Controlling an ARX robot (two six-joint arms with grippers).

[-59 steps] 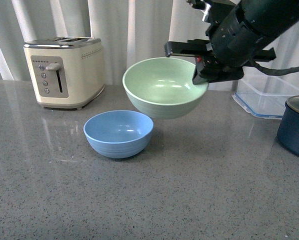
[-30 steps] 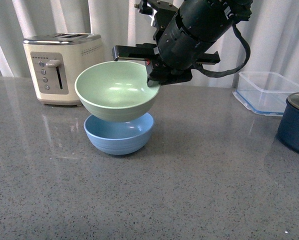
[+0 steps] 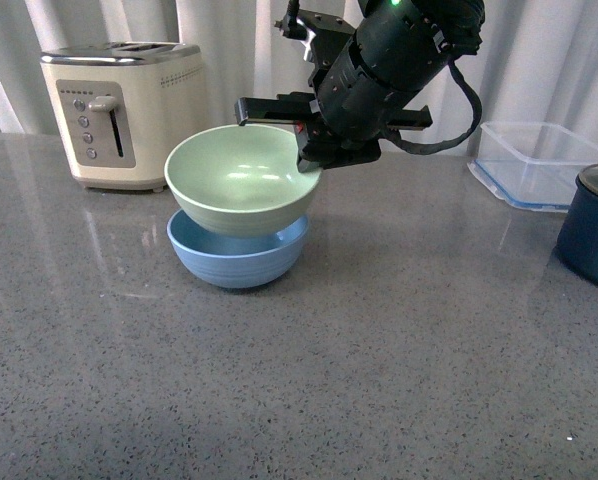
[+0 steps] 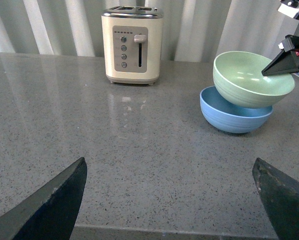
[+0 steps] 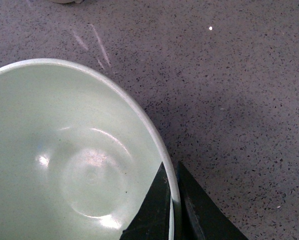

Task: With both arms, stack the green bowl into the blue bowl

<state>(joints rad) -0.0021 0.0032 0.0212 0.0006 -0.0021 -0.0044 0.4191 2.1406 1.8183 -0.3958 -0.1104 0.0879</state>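
Two fingers of your left pincer (image 4: pixel 168 161) stand wide apart with nothing between them, over bare worktop (image 3: pixel 379 350) and well short of the bowls, so that arm looks idle. Farther in, the blue bowl (image 3: pixel 237 262) sits on the worktop as the target. The green bowl (image 3: pixel 241 185) hangs tilted in its mouth because your right pincer (image 5: pixel 173 175) pinches only one side of the rim, one finger inside and one outside. It is not yet fully seated. Behind stands a cream toaster (image 3: pixel 119 110); no writing on it is legible.
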